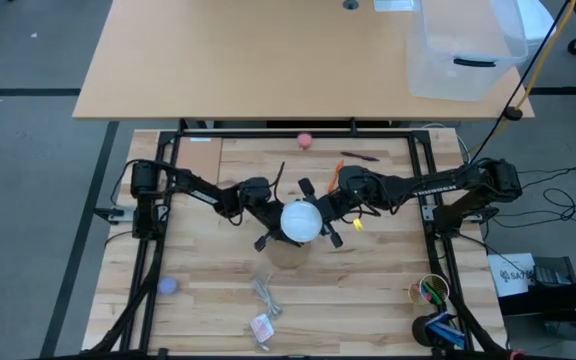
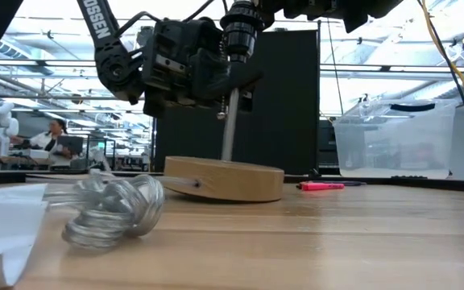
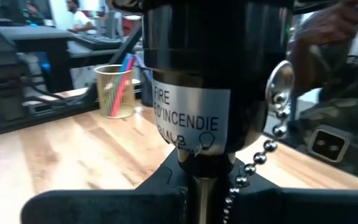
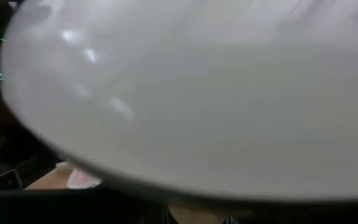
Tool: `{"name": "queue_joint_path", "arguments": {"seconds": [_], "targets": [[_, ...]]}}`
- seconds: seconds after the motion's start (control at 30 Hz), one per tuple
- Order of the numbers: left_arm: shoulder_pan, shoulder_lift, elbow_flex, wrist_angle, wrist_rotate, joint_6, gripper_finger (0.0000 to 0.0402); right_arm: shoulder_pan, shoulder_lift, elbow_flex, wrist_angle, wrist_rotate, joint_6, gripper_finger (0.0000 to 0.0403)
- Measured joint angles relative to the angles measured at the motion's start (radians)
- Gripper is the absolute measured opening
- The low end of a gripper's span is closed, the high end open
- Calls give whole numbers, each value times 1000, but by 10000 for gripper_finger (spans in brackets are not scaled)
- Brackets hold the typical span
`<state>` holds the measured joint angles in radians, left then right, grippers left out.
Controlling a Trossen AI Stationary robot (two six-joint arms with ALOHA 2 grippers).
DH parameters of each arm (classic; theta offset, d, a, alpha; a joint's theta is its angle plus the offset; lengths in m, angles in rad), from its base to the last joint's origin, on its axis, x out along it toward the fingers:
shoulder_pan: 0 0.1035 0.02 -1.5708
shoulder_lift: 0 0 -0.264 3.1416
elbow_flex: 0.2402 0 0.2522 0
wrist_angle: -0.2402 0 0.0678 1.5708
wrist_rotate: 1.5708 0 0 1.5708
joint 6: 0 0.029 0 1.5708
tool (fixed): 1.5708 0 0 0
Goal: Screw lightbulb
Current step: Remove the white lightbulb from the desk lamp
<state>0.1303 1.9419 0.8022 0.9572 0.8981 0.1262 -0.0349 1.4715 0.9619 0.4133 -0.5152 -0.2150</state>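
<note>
The lightbulb (image 1: 301, 222) shows as a white globe over the round wooden disc (image 1: 288, 252), and it fills the right wrist view (image 4: 191, 93). Its screw base is hidden. My right gripper (image 1: 320, 213) reaches in from the table's right and is part open around the globe. My left gripper (image 1: 271, 222) comes from the left and is shut on the lamp's thin metal post (image 2: 229, 129). That post rises from the disc (image 2: 224, 179) to a black socket (image 3: 191, 68) with a pull chain (image 3: 272, 134). My left gripper pinches the metal post (image 3: 197, 196) just below the black socket, between its two fingers (image 3: 104, 205). It comes in level from the table's left, and the fingers lie across the post. The disc is tipped, with one edge off the table. My right gripper holds the bulb's white globe (image 1: 306, 226), with one finger (image 1: 308, 188) on the far side and one (image 1: 333, 238) on the near side. It comes in level from the table's right. The globe hides the pads in the wrist view. The bulb sits above the socket, clear of the table.
A pink ball (image 1: 305, 140) and a pink marker (image 1: 358, 157) lie near the far edge. A coiled clear cord (image 2: 111, 209) and a small packet (image 1: 262, 327) lie near the front. A blue ball (image 1: 168, 285) sits front left, a pen cup (image 1: 431, 291) front right.
</note>
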Motion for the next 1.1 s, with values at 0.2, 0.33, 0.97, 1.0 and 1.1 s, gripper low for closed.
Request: {"name": "queue_joint_path", "arguments": {"seconds": [0.2,0.33,0.97,1.0,1.1], "targets": [[0,0,-2,15,-105,7,25,2,-2,0,-4,61,-5,176],[0,1,-2,16,-163,-6,25,3,-3,1,-3,117,7,194],[8,1,0,7,-204,-22,25,-2,-89,10,-231,136,61,297],[9,1,0,7,-203,-23,25,-3,-108,10,-260,152,56,297],[9,1,0,6,-204,-23,25,-4,-171,10,-322,219,31,297]]}}
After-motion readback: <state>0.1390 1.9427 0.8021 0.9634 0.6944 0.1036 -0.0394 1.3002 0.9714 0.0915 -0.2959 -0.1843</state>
